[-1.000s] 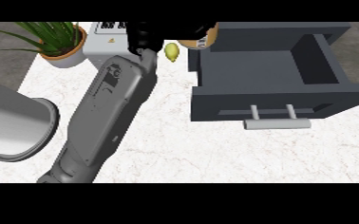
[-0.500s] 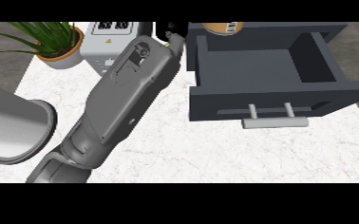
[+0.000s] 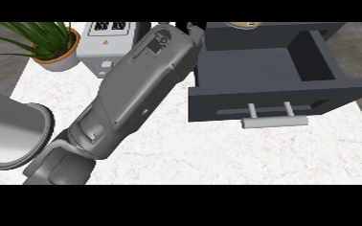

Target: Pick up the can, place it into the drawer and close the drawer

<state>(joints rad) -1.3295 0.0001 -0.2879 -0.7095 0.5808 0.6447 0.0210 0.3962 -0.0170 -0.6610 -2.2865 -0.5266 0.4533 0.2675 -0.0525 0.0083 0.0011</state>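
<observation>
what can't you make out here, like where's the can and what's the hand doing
Head view, left hand: only a black sliver shows at the top edge, above the forearm; its grasp is unknown.
The can: only partly seen; the top edge cuts it off.
The tan thing behind the drawer, cut off by the top edge: this is the can.
The right hand: out of view.

No words can be read. On the far left, a pale grey box-shaped appliance (image 3: 106, 55) bears a small yellow triangular warning sign (image 3: 106, 42) and a pale panel with dark slots.

Drawer (image 3: 247, 69) right of forearm (image 3: 141, 91) (plant (image 3: 44, 39) far left).
</observation>
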